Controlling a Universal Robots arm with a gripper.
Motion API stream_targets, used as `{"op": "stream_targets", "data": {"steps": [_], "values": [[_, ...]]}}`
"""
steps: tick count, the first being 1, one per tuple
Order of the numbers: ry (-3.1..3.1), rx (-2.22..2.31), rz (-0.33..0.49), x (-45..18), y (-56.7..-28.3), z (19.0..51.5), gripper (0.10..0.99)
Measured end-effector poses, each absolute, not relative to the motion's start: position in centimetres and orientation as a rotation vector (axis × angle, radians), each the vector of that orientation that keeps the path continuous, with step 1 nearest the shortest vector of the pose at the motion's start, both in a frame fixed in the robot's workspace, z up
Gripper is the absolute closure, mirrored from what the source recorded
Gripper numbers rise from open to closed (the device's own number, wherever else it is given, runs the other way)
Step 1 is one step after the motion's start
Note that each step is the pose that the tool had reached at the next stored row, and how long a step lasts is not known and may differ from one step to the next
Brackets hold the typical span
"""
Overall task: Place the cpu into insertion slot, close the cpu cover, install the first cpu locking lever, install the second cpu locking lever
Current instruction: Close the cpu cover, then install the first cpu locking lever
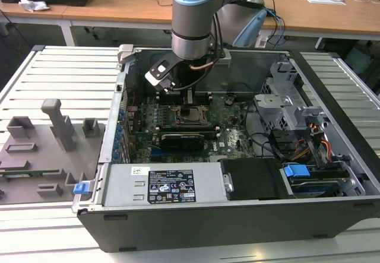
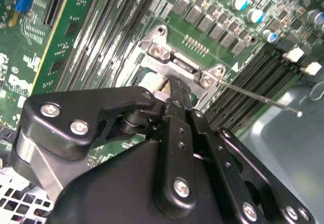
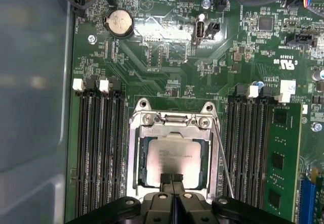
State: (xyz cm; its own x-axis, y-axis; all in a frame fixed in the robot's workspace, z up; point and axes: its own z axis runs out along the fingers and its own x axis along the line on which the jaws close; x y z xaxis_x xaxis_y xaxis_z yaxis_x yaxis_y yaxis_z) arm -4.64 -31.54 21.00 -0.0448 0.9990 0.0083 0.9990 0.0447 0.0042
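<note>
The small flat square chip with the dull silver top, the cpu [image 3: 174,153], lies inside the square dark insertion slot with the shiny metal rim [image 3: 143,115] on the green circuit board [image 3: 167,67]. The thin silvery metal frame with the big hole in the middle, the cpu cover [image 3: 135,155], lies flat around the chip.

The black gripper [image 3: 172,178] hangs right over the near edge of the chip. Its two fingers are pressed together and hold nothing at all.

Just beside the cover, a thin straight metal lever [image 3: 223,158] sticks out at a slant. In the second wrist view the rod [image 2: 258,98] pokes out over the long black memory slots [image 2: 238,90].

In the exterior view the blue and grey robot arm [image 1: 193,19] reaches down into the open grey computer case [image 1: 237,215], right above the slot [image 1: 191,116].
</note>
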Motion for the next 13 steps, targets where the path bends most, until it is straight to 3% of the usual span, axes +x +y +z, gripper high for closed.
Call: {"op": "stream_targets", "data": {"steps": [13], "values": [[-2.268,-2.169,-0.013,-3.3,-31.5,21.1,0.98]]}}
